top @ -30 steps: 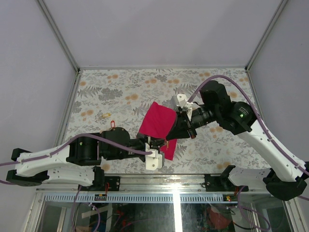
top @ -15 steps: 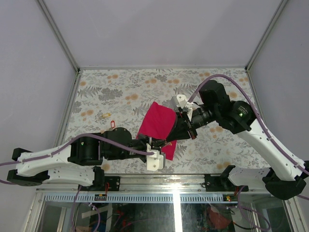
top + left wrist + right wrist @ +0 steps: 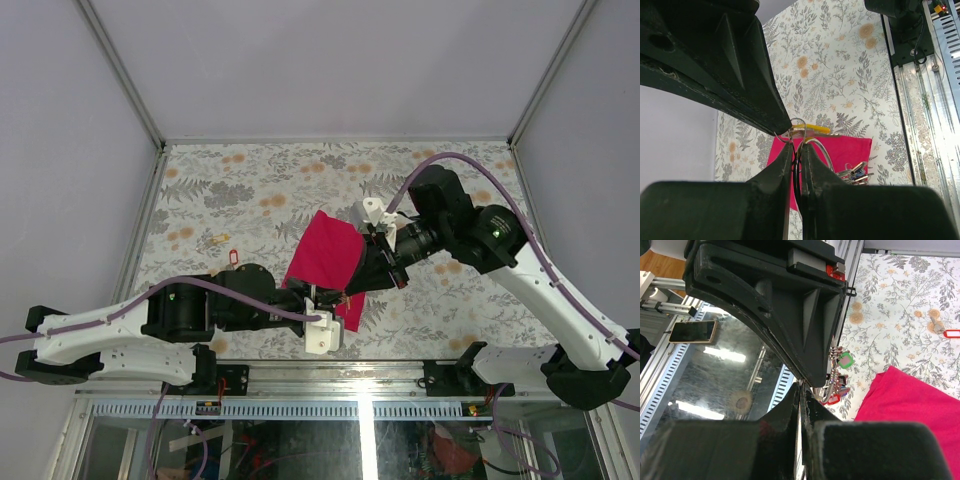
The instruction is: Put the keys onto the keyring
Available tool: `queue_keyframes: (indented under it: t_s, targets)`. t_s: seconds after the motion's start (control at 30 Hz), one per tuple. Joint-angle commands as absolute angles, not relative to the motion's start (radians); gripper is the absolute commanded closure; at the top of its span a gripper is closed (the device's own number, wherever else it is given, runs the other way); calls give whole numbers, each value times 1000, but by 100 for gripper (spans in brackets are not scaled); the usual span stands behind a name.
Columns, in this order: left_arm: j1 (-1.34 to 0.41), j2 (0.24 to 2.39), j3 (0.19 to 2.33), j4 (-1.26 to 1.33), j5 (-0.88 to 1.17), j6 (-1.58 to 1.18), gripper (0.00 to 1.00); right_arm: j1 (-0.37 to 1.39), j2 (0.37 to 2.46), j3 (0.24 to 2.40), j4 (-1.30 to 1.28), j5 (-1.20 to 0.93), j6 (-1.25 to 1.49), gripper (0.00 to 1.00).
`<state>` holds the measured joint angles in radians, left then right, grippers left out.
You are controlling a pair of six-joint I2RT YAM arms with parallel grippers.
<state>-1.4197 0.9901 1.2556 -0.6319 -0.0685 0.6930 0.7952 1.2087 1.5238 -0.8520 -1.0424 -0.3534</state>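
Little has shifted in the last second: the right arm has crept slightly toward 8 o'clock, keeping both hands tip to tip over the 5 o'clock corner of the magenta cloth point(image 3: 325, 250). The left hand point(image 3: 799, 150) is nearly closed, pinching the wire of the keyring point(image 3: 855, 172), whose bunch dangles above the cloth. The right hand point(image 3: 801, 390) has its fingers pressed together; what it grips I cannot tell, though a brass-yellow sliver shows at its tip. Threading looks underway. The red-headed key point(image 3: 233, 257) and brass key point(image 3: 220, 238) lie untouched on the worktop point(image 3: 250, 180), at the cloth's 9 o'clock.
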Motion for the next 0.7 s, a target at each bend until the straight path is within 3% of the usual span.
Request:
queue_keyframes:
  t_s: [0.0, 0.67]
  targets:
    - [-1417, 988, 1304, -594, -98, 706, 100, 793, 1215, 1588, -929, -1116, -386, 100]
    - [-1417, 1002, 1328, -607, -109, 687, 100, 823, 1245, 1597, -1037, -1159, -423, 100]
